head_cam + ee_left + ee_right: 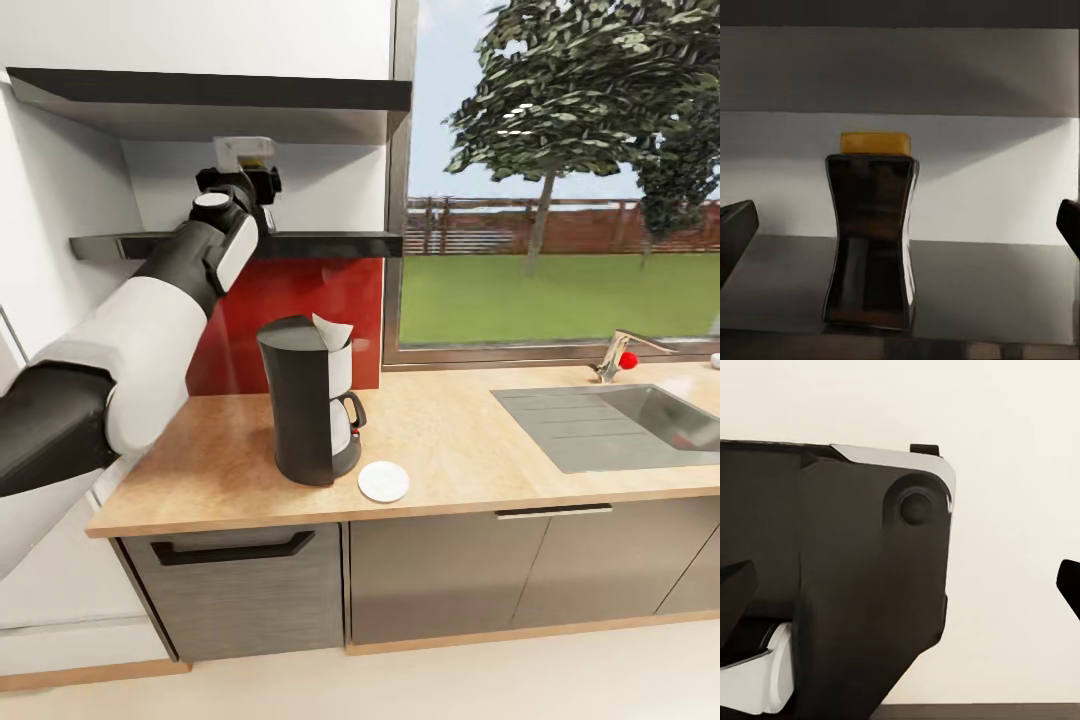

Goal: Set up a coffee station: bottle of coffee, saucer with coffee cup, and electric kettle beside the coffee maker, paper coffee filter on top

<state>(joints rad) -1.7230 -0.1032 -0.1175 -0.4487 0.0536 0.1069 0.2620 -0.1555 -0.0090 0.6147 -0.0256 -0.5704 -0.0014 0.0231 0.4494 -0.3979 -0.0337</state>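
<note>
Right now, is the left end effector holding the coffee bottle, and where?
Nothing is held. The left end effector is open, fingertips wide either side of the bottle of coffee, which stands upright on the kitchen shelf.

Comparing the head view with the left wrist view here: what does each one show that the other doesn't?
Head view alone: the coffee maker with the paper coffee filter on top, the saucer beside it on the kitchen countertop, and the sink. Left wrist view alone: the bottle of coffee, upright, framed between the open left gripper's fingertips. Shared: the kitchen shelf, where that gripper reaches.
</note>
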